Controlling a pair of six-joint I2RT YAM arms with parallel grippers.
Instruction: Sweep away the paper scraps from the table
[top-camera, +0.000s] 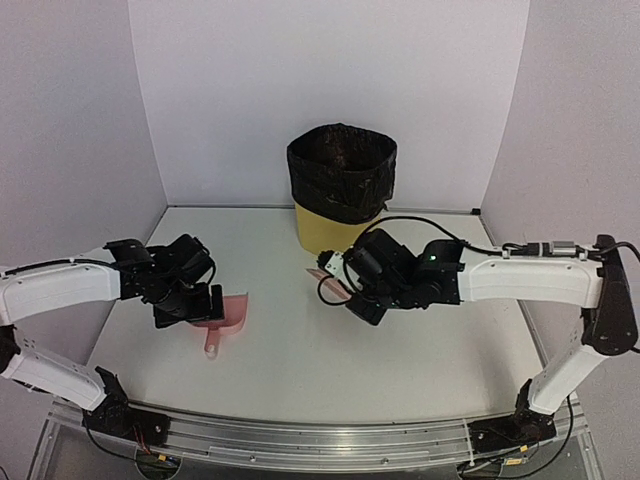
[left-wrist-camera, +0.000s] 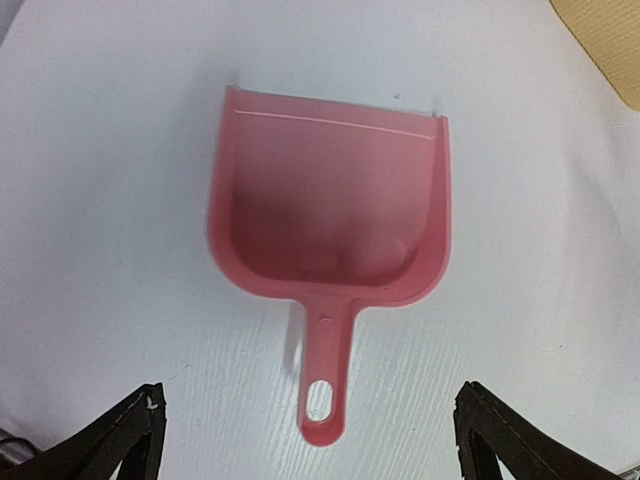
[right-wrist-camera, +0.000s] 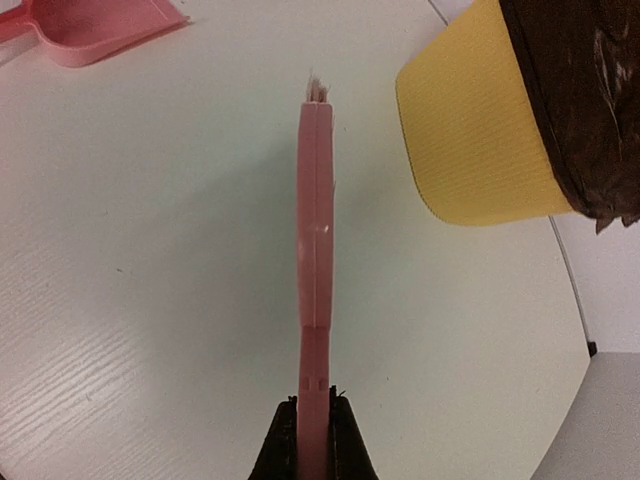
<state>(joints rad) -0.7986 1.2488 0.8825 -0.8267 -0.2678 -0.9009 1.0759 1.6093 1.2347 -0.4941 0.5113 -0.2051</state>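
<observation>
No paper scraps show on the white table (top-camera: 300, 370) in any view. A pink dustpan (top-camera: 225, 312) lies flat on the table, empty, its handle pointing to the near edge; the left wrist view shows it from above (left-wrist-camera: 330, 225). My left gripper (top-camera: 192, 308) hovers over the dustpan handle with its jaws wide open (left-wrist-camera: 310, 445) and holds nothing. My right gripper (top-camera: 350, 280) is shut on the handle of a pink brush (right-wrist-camera: 315, 230), held edge-on above the table (right-wrist-camera: 313, 425). The brush head (top-camera: 326, 264) points toward the back left.
A yellow bin with a black bag liner (top-camera: 340, 190) stands at the back centre of the table, just right of the brush in the right wrist view (right-wrist-camera: 480, 130). White walls close in the table on three sides. A metal rail (top-camera: 320, 440) runs along the front edge.
</observation>
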